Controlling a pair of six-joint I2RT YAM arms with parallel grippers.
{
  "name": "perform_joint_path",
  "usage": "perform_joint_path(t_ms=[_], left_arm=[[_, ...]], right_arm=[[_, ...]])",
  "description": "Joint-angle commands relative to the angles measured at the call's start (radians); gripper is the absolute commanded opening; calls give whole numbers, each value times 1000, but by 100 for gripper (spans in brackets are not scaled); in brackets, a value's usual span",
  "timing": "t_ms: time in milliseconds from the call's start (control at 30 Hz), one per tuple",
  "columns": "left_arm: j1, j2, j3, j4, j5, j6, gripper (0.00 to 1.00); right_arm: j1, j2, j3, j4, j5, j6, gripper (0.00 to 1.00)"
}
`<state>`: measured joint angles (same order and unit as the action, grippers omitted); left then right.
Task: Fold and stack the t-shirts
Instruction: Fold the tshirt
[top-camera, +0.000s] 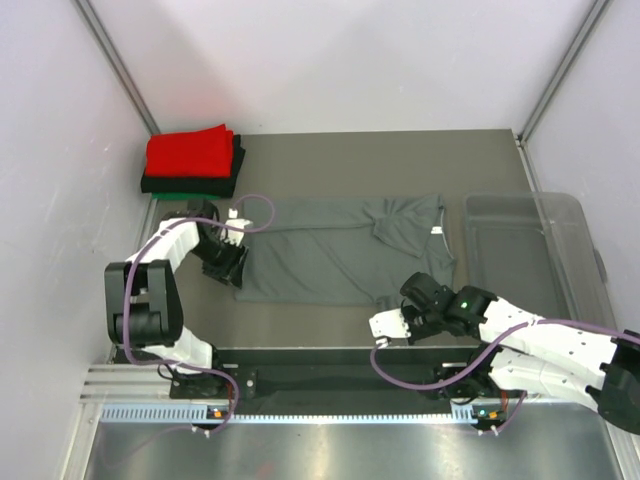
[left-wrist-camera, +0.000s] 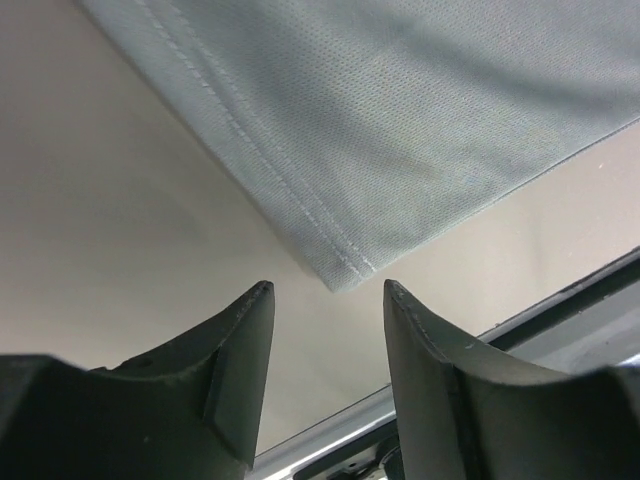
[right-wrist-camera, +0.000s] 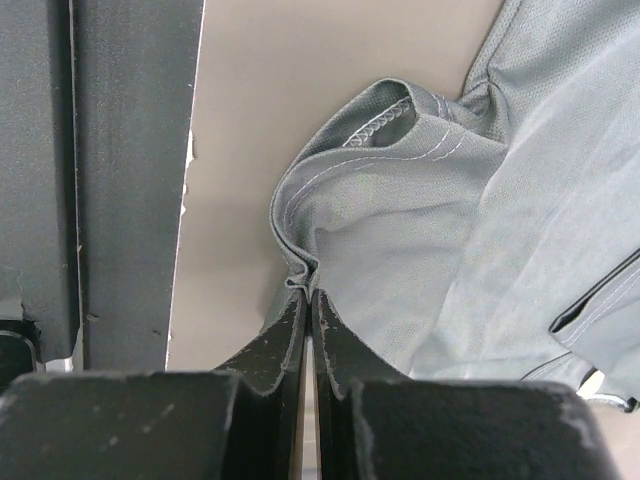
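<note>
The dark grey t-shirt (top-camera: 330, 250) lies spread across the middle of the table, its right part bunched. My left gripper (top-camera: 232, 270) is open at the shirt's near left corner; in the left wrist view that hemmed corner (left-wrist-camera: 340, 270) lies just beyond my gripper (left-wrist-camera: 328, 288), untouched. My right gripper (top-camera: 400, 303) is shut on a fold of the shirt's near right edge; the right wrist view shows my gripper (right-wrist-camera: 308, 292) pinching the bunched hem (right-wrist-camera: 300, 270). A folded red shirt (top-camera: 190, 153) tops a stack with black and green shirts (top-camera: 190, 184) at the back left.
A clear plastic bin (top-camera: 530, 250) stands at the right, beside the shirt. White walls enclose the table on three sides. A black and metal rail (top-camera: 330, 385) runs along the near edge by the arm bases.
</note>
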<state>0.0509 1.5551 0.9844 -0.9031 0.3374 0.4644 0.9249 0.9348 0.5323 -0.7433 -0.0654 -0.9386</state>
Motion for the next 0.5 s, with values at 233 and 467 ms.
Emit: perform_joint_path(t_ms=[233,467], left_arm=[[3,54,-16,-56,52,51,62],[3,106,-24,-40,58,43,59]], right_arm=[[-20,-5,32,35,7,18,0],[-18,7,32,47,4,20,0]])
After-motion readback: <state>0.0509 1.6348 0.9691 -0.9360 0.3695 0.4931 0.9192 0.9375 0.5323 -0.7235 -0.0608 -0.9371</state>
